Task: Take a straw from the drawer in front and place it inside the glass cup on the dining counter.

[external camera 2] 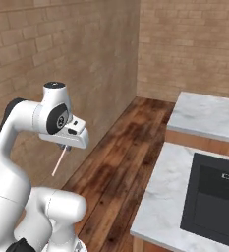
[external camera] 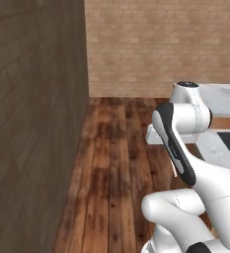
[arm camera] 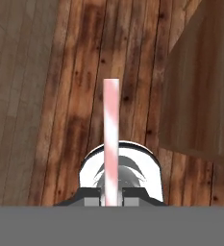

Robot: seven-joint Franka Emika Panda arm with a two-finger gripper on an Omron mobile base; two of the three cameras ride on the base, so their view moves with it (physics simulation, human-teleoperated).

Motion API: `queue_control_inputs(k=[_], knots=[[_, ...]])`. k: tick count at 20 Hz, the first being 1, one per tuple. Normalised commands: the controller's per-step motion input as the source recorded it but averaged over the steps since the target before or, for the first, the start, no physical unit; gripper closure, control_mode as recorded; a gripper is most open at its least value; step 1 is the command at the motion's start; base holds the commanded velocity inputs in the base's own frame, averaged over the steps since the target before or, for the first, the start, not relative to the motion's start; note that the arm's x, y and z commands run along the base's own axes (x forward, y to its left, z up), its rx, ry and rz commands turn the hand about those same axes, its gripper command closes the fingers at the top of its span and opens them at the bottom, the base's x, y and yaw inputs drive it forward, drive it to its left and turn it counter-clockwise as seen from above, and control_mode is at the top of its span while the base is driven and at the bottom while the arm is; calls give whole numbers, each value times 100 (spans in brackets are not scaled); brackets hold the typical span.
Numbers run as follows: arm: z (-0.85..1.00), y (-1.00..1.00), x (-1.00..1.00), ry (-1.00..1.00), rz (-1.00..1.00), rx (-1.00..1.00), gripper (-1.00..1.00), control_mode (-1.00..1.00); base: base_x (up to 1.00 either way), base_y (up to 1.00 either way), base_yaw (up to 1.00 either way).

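My gripper (external camera 2: 63, 147) is shut on the straw (external camera 2: 57, 163), a thin pinkish-red and white tube that hangs down and slightly left from the fingers, high over the wooden floor. In the hand view the straw (arm camera: 111, 139) runs straight up from between the fingertips of my gripper (arm camera: 111, 194). In the left base view a short piece of the straw (external camera: 174, 170) shows beside the dark forearm. The drawer and the glass cup are out of view. Two marble-topped counters stand at the right; I cannot tell which is the dining counter.
A brick wall (external camera 2: 86, 59) stands close on the left and another runs across the back. The nearer marble counter (external camera 2: 165, 197) holds a black inset panel (external camera 2: 214, 197); the farther marble counter (external camera 2: 204, 115) lies behind it. A brown wooden panel (arm camera: 200, 96) is on the right in the hand view.
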Motion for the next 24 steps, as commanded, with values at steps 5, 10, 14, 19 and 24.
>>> queue_control_inputs(k=[5, 10, 14, 19, 24], knots=[[0, 0, 0, 0, 0, 0, 100, 100, 63, 32, -24], [0, 0, 0, 0, 0, 0, 100, 100, 66, 34, -22], [0, 0, 0, 0, 0, 0, 100, 100, 72, 34, -22], [0, 0, 0, 0, 0, 0, 100, 100, 75, 25, -22], [0, 0, 0, 0, 0, 0, 100, 100, 76, 27, -21]])
